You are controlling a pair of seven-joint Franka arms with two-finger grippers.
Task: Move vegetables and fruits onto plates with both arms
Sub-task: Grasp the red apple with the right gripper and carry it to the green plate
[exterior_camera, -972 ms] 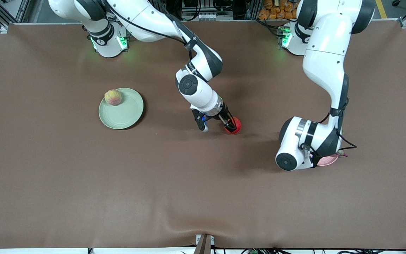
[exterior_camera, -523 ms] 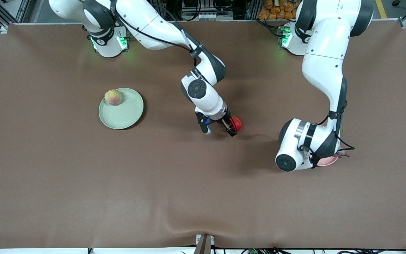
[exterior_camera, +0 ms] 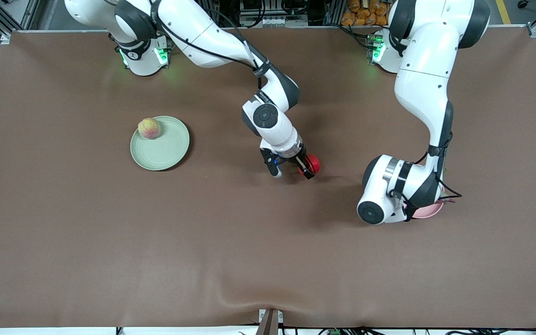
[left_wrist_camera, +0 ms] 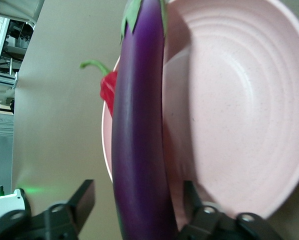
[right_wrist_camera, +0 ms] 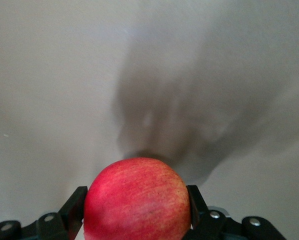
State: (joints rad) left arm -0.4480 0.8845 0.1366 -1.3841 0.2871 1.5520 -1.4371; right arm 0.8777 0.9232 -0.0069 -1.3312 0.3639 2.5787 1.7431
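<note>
Desk [exterior_camera: 110, 242]: brown, carries every item.
Green plate [exterior_camera: 165, 151]: landmark, toward the right arm's end of the desk.
Peach [exterior_camera: 149, 128]: on the green plate, at the rim part farthest from the front camera.
Red fruit [exterior_camera: 312, 163]: near mid-desk, between the green plate and the pink plate, well apart from both; the right wrist view shows it against the desk.
Right gripper [exterior_camera: 306, 167]: at the red fruit, a finger [right_wrist_camera: 74, 206] pressed to each side of it; gripping the red fruit.
Pink plate [exterior_camera: 428, 210]: toward the left arm's end, well apart from the green plate, mostly hidden under the left arm.
Eggplant [left_wrist_camera: 139, 130]: lies along one edge of the pink plate, partly on it.
Chili [left_wrist_camera: 108, 90]: at the pink plate's rim, touching the eggplant, green stem pointing off the plate.
Left gripper [left_wrist_camera: 137, 202]: over the pink plate's edge, fingers [left_wrist_camera: 84, 197] spread either side of the eggplant with a gap showing; open, holding nothing.
</note>
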